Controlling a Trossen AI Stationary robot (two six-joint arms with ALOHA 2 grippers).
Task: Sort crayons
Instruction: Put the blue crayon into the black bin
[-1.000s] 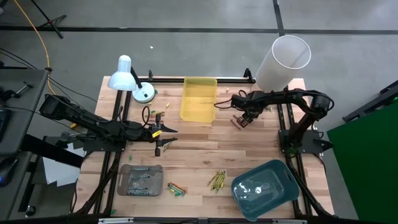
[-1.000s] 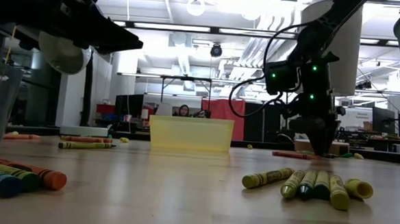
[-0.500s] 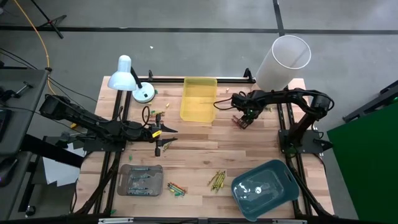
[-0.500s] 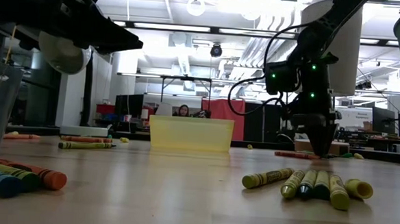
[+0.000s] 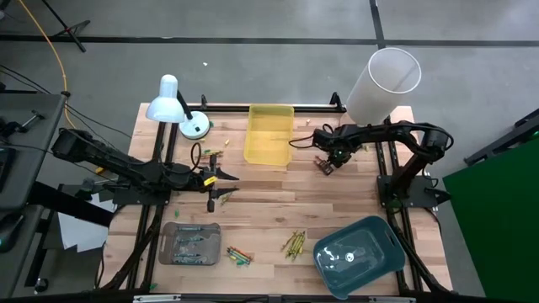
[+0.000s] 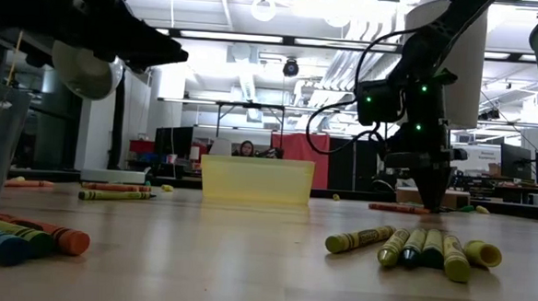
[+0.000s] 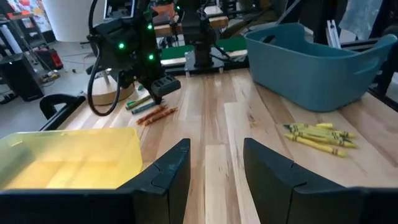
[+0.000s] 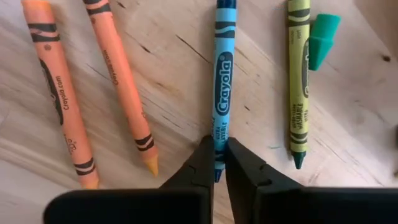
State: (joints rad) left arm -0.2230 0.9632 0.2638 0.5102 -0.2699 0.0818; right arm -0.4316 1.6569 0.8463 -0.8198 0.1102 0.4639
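Your right gripper (image 8: 219, 163) has its jaws pinching the blue crayon (image 8: 222, 81) on the table (image 5: 337, 198). Your left gripper (image 7: 214, 163) hovers beside the yellow tray (image 7: 68, 162), jaws spread.

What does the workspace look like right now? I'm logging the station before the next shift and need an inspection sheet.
Surface: wooden table, bare planks at centre.
Job's things: yellow-olive crayons near the teal tub; a mixed group by the grey tray; a blue crayon with orange and green-yellow ones beside it; yellow tray at the back.
Clutter: desk lamp, white cylinder.
Grippers: right claw pinches the blue crayon's end; left claw open above the table.
Cables: black cable loops off the right arm.
Surroundings: a person sits far behind.
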